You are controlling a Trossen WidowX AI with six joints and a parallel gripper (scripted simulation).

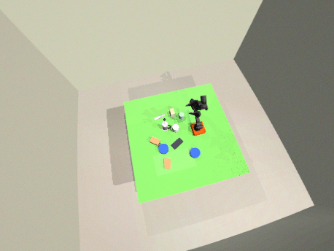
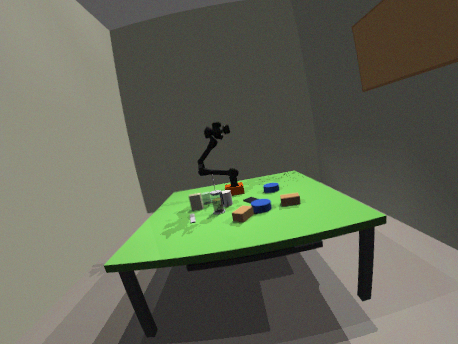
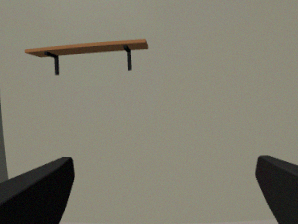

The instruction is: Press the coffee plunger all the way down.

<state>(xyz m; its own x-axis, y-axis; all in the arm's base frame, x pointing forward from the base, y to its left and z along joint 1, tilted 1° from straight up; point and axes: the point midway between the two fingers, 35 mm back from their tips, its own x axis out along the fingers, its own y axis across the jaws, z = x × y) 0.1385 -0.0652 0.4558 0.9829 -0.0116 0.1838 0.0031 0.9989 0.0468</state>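
Black pincer [image 1: 189,102] [image 2: 216,131] [image 3: 166,167], nearly fully open and holding nothing, is higher than the upright press [image 1: 165,126] [image 2: 217,205], on its base [image 1: 198,131] [image 2: 234,189] side. Plunger [image 1: 164,120] [image 2: 214,182] axis: vertical, raised. Next, likely: traverse away from the base, point downward, centre above the plunger; avoid sideways load.

gripper fingers cut off, plunger [image 2: 214,183] perhaps too blurred
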